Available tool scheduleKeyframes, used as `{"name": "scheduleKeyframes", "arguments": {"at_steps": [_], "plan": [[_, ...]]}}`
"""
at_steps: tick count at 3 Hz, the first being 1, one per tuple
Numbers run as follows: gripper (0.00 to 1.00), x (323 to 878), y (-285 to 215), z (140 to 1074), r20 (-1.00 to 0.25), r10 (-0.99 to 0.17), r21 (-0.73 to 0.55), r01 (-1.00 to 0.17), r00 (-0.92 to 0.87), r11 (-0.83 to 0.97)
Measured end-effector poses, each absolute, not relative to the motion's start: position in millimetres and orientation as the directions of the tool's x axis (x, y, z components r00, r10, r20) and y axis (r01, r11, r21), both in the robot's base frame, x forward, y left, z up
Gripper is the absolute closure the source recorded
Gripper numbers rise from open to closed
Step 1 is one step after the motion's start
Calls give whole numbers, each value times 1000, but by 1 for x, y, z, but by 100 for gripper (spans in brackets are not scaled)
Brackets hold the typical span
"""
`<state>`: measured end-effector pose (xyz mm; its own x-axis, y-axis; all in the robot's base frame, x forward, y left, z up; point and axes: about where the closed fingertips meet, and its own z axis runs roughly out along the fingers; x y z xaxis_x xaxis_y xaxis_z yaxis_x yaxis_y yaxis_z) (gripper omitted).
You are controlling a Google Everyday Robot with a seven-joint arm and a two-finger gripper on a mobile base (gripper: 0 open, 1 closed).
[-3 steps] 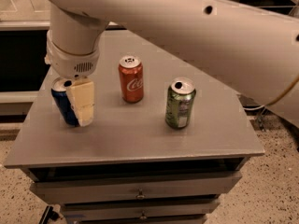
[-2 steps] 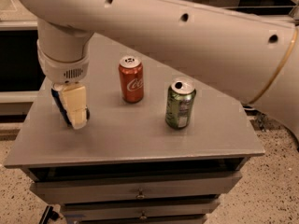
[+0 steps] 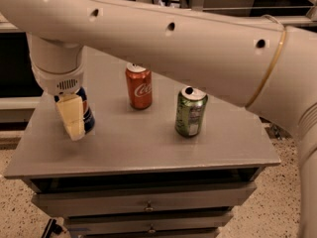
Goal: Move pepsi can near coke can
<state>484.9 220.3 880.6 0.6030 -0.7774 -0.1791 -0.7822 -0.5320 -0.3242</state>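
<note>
Gripper [image 3: 79,125] open around pepsi can [image 3: 89,117] — axis near upright, slightly tilted, by table [image 3: 148,150] left edge; open tabletop toward coke can [image 3: 138,87].

White curly Coca-Cola letters run across the coke can [image 3: 138,87] near the back edge of the table [image 3: 148,150]. The words on the green can [image 3: 190,114] cannot be read. By the left edge the gripper [image 3: 79,124] is open around the pepsi can [image 3: 88,114] and hides its label.

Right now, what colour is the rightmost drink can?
Green can, silver top, camera view; the gripper is at the dark blue pepsi can.
</note>
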Motion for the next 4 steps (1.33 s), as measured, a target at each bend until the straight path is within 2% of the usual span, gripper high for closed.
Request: {"name": "scheduleKeyframes", "arguments": {"at_steps": [1, 3, 4], "plan": [[19, 477, 198, 892, -156, -750, -332, -749, 643, -573], [65, 479, 118, 958, -111, -725, -399, -698, 680, -594], [88, 483, 102, 981, -117, -720, -420, -691, 684, -588]]}}
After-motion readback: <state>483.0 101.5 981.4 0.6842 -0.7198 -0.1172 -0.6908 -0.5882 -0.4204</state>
